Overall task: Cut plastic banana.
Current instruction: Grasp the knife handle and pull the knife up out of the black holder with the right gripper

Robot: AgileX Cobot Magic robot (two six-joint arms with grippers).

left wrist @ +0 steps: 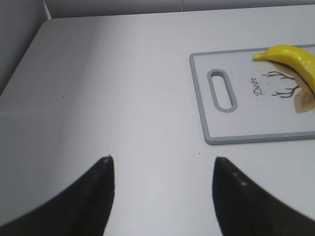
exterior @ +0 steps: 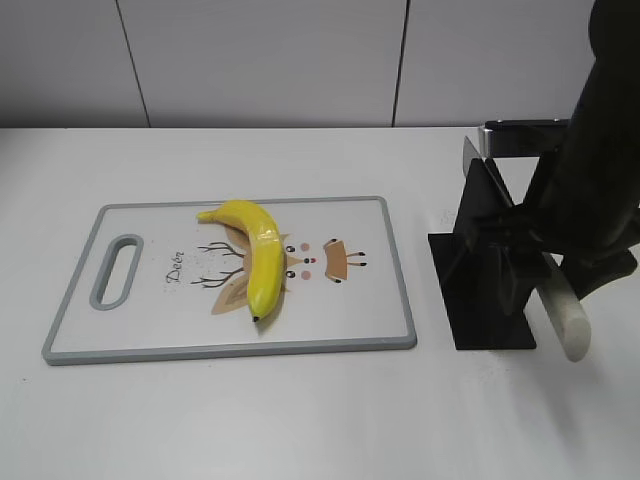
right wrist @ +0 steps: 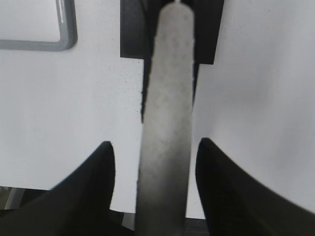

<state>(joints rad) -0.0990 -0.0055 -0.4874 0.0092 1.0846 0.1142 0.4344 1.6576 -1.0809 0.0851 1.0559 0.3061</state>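
1. Exterior view: the plastic banana (exterior: 256, 257) lies flat on the cutting board (exterior: 385, 270), about at the board's middle, with its stem toward the far left and its dark tip toward the near edge. It covers part of a printed deer picture. To the right of the board stands a black knife stand (exterior: 487, 275) on the white table (exterior: 300, 420). The right arm (exterior: 590, 170) is at this stand, and a pale cylindrical handle (exterior: 563, 310) sticks out toward the near right.

2. Left wrist view: the left gripper (left wrist: 162, 172) hangs over bare table, well apart from the board, which is at the far right of this view. Its two dark fingers stand wide apart and hold nothing. Only the stem end of the banana shows here.

3. Right wrist view: the right gripper (right wrist: 154, 156) has its fingers on both sides of the pale handle, with a gap visible on each side, so it looks open around the handle and not yet closed on it.

4. Handling, as a judgement: the banana looks light, stiff and glossy, so it can probably slide or roll under a blade (the curved shape does not help). I think the best hold is at the stem end, pressing it down to the board, away from the cut line near the middle.
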